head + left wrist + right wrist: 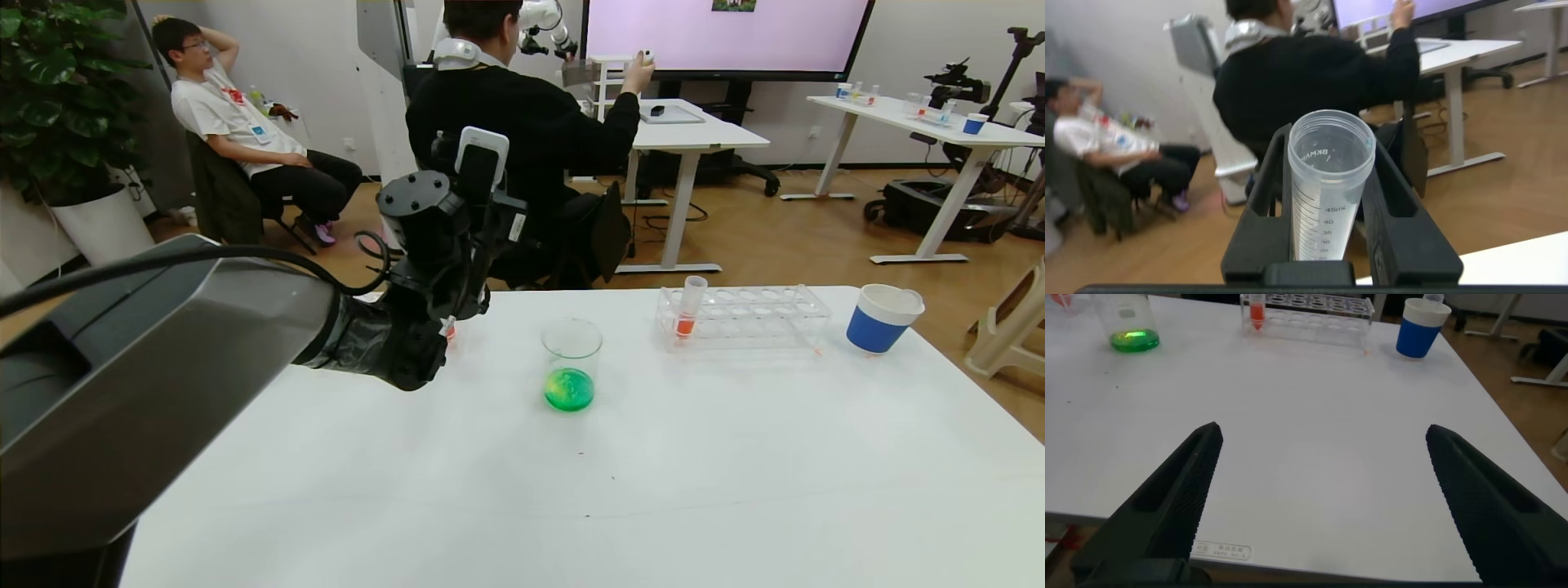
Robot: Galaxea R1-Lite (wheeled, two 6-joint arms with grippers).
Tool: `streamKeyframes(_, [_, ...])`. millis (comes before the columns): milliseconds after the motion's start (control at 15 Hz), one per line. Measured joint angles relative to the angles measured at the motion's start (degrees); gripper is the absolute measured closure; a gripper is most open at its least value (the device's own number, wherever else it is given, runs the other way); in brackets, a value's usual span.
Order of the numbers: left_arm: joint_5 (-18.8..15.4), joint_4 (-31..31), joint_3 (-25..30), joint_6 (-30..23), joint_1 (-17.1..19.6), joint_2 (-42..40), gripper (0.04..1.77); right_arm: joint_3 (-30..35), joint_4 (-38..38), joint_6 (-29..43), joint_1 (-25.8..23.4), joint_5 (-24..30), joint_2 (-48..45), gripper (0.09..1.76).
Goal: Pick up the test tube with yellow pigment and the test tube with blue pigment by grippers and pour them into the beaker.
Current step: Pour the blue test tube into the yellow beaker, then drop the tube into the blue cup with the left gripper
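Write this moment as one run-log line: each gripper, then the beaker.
left gripper: shut on empty tube, upright, raised | right gripper: open, empty, above table | beaker: green liquid inside

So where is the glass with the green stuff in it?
In the head view, the beaker stands on the white table near the middle, between the left tool on its left and the clear tube rack on its right.

rack [751,314]: clear, far side of table [653,490] | orange-red tube [688,309]: upright in rack | paper cup [882,317]: right of rack
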Motion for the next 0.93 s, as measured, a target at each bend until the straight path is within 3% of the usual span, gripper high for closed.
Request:
streamKeyframes(133, [9.34, 10.12, -0.52, -9.13, -1.32, -1.68, 1.31, 0.0, -0.02, 0.0, 0.0, 0.0, 0.0, 0.11])
streamKeyframes(333, [16.59, 25.31, -3.15, -24.39, -2.26, -3.41, 1.31, 0.0, 0.0, 0.0, 0.0, 0.0, 0.0, 0.11])
streamKeyframes(467, [17.47, 27.7, -3.43, -27.89, -2.36, -4.5, 1.31, 0.0, 0.0, 0.0, 0.0, 0.0, 0.0, 0.11])
streamKeyframes(667, [17.08, 28.0, -1.55, -28.25, -1.73, -6.45, 1.31, 0.0, 0.0, 0.0, 0.0, 0.0, 0.0, 0.11])
streamKeyframes(933, [15.32, 27.67, 3.34, -28.27, 4.52, -9.7, 1.31, 0.0, 0.0, 0.0, 0.0, 0.0, 0.0, 0.11])
